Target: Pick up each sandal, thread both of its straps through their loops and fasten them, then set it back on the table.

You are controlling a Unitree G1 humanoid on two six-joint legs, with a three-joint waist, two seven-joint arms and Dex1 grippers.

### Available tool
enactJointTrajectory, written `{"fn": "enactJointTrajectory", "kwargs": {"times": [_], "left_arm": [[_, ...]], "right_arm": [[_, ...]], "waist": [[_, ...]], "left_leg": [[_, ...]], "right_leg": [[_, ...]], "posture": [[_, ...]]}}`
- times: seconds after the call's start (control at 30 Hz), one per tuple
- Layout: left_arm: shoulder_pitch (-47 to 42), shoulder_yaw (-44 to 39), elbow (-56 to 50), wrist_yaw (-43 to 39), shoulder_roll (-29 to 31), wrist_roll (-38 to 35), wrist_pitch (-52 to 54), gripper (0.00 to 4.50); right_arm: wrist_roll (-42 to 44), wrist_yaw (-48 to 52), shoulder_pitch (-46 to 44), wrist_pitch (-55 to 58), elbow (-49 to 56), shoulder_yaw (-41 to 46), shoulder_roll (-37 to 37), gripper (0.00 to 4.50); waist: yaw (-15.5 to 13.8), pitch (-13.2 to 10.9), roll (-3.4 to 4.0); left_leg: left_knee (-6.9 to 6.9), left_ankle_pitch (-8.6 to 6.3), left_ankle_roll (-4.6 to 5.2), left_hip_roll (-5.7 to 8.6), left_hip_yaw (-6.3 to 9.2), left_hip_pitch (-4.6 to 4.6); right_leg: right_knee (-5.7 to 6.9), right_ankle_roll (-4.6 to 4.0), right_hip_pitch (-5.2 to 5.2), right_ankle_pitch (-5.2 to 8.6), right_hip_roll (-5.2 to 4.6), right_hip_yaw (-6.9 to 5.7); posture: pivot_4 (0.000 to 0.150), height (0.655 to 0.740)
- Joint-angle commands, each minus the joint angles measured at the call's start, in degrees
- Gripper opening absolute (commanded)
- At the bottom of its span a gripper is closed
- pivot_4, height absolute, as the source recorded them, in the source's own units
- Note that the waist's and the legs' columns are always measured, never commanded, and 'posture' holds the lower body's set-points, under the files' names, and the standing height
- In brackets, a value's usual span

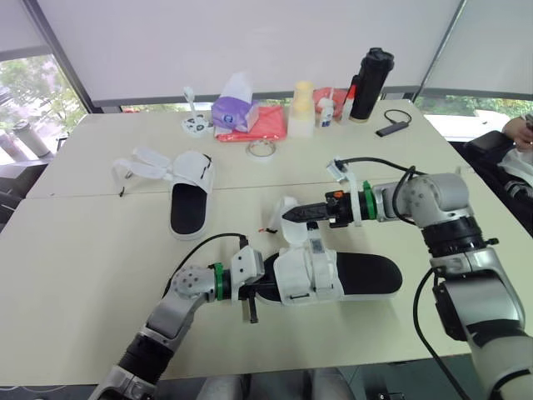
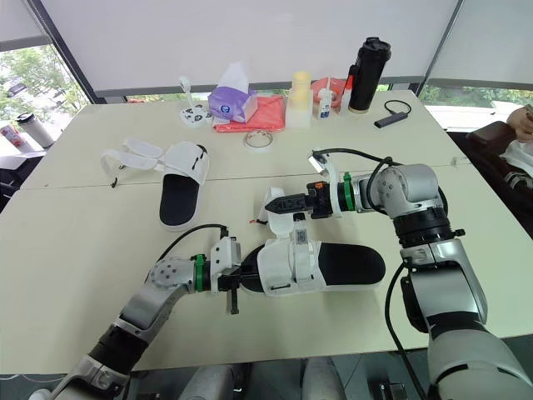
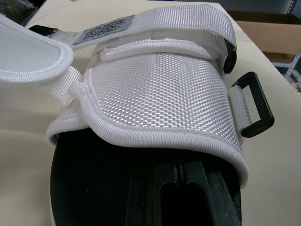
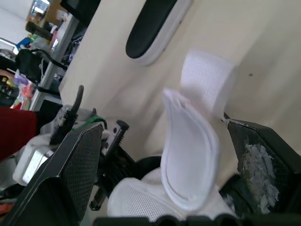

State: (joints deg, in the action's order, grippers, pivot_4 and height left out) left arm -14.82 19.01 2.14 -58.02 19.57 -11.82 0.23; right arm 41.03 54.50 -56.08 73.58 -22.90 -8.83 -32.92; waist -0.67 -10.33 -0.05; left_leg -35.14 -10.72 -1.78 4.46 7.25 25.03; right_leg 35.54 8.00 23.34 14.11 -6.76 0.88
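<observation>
Two jobs are split between your arms. Nearest you, the left gripper [image 1: 250, 293] sits at the toe of the near sandal [image 1: 350, 273], probably to steady it on the table [image 1: 83, 250]; whether it grips, you cannot tell. Beyond it, your right gripper [image 1: 296, 213] straddles the raised strap [image 4: 190, 150], fingers spread wide and holding nothing, likely ready to pinch. Farthest away, the second sandal [image 1: 190, 196] lies unfastened.

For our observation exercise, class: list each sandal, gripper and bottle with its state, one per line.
near sandal: on table, one strap standing loose
far sandal: on table, straps unfastened
right gripper: open around that strap
left gripper: at near sandal's toe end
black bottle: upright, lid on
</observation>
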Motion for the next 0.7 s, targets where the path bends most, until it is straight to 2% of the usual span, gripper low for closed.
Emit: {"fn": "enactJointTrajectory", "kwargs": {"times": [0.03,0.4,0.7], "left_arm": [[0.27,0.11,0.20,0.91,-0.36,0.79,-0.15,0.00],[0.36,0.08,0.51,1.66,-0.55,1.01,-0.88,0.00],[0.60,0.11,0.51,2.24,-0.65,1.06,-1.20,0.00]], "right_arm": [[-1.56,2.49,-2.82,-1.59,-1.97,0.23,1.11,4.47],[-2.56,10.37,-8.51,-0.59,-9.30,0.80,5.52,4.47],[-3.28,10.75,-10.72,-1.25,-13.02,3.13,8.03,4.47]], "waist": [[0.03,0.00,0.00],[0.07,0.00,0.01],[0.27,0.00,0.02]], "left_leg": [[0.00,0.00,0.00,0.01,0.00,0.00],[-0.01,0.01,-0.03,0.12,0.03,-0.01],[-0.01,0.03,-0.05,0.12,0.03,-0.02]], "right_leg": [[0.00,0.00,0.00,0.00,0.00,0.00],[0.41,0.02,0.16,-0.01,0.00,0.02],[0.55,0.03,0.24,-0.02,0.00,0.03]], "posture": [[0.150,0.7400],[0.150,0.7400],[0.150,0.7400]]}}
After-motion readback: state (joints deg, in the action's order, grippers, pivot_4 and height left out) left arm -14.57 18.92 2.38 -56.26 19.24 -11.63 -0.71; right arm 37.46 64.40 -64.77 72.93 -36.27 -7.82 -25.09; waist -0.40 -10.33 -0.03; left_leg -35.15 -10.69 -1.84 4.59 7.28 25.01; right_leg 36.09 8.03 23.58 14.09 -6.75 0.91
